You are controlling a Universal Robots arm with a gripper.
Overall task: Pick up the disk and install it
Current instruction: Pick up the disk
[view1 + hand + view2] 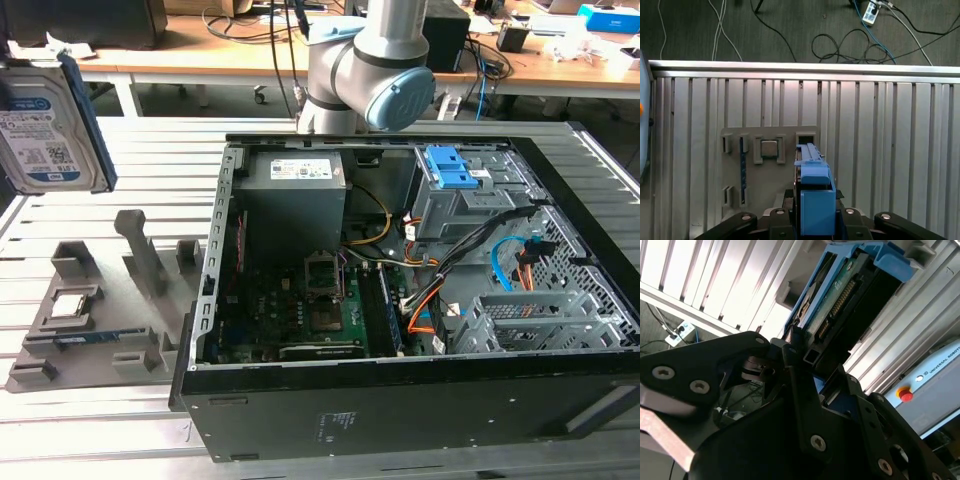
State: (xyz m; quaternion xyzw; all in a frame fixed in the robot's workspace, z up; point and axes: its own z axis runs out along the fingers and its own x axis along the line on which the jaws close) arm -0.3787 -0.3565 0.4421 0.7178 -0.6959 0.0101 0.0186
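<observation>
A table [130,190] of ribbed aluminium slats carries the whole scene. On it lies a black steel case [400,420], side panel off and its inside open to view. Inside are a boxy grey power supply [293,195], a dark green board [300,310] studded with parts, and a perforated grey metal bay [455,205] topped by a glossy blue plastic latch [450,168]. Orange and black cables [425,300] loop between them. Behind the case rises the arm [370,70], a smooth silver tube with pale blue joint caps.

On the exterior view's left of the case sits a matte grey plastic tray [100,320] with blocky upright posts and shallow pockets. A square metal-lidded chip [68,305] lies in one pocket.

The disk [50,130] hangs in the air above the tray, well apart from the case. It is a flat silver rectangle held upright, its white-and-blue label facing the exterior camera and a blue plastic bracket running down its edge. In the second wrist view its underside shows a green circuit board and a row of connector pins. In the first wrist view it appears edge-on as a narrow blue block.

The gripper [795,352], made of angular black links with bright screw heads, is clamped on the disk's end, its fingers [790,347] pressed against the bracket.
</observation>
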